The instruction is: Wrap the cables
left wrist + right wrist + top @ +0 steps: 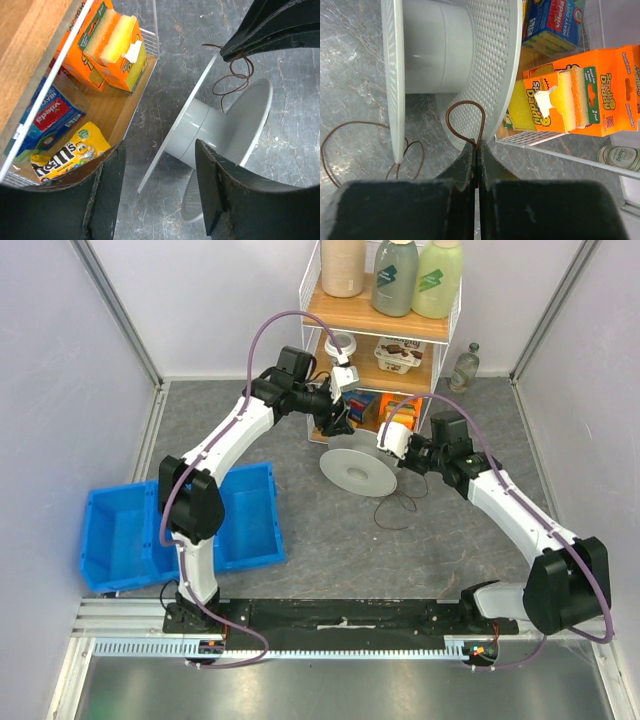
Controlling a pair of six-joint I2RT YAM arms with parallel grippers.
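A white plastic spool point(358, 466) lies tilted on the grey floor in front of the rack; its hub shows in the left wrist view point(200, 127) and the right wrist view point(437, 47). The thin dark cable point(398, 508) lies in loose loops on the floor just right of the spool. My right gripper point(476, 145) is shut on the cable, and a small loop of it point(465, 101) stands out beyond the fingertips, next to the spool's flange. My left gripper point(159, 150) is open and empty above the spool's far edge. The cable also shows there point(235, 75), hanging from the right gripper's tip.
A wire rack point(380, 330) stands right behind the spool, holding orange sponge packs point(580, 95), a yellow sweets bag point(70, 150) and bottles. Blue bins point(180, 530) sit at the left. A glass bottle point(465, 368) stands at the rack's right.
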